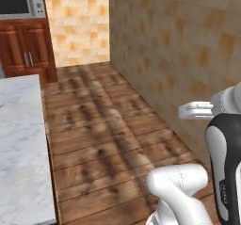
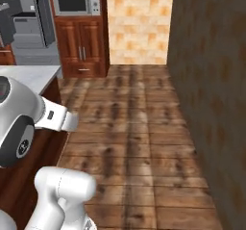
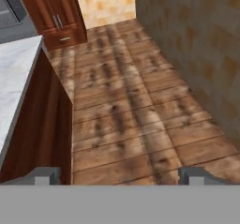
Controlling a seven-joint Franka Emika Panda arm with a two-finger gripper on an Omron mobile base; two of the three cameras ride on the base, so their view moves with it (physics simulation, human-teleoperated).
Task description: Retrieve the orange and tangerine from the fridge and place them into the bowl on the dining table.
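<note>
Dining table [image 1: 21,144] marble, left | wood-plank floor [image 1: 103,125] | tiled wall [image 1: 179,54] right | hand [image 3: 120,175] fingers apart, empty

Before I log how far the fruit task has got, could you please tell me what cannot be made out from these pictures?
- Fridge: cut off by the top-left edge of the right base view; its inside is hidden.
- Marble top: cut off by the left edge in the left base view, so what stands on it cannot be told.
- Gripper: open, holding nothing; just its fingertips show in the hand view.
</note>
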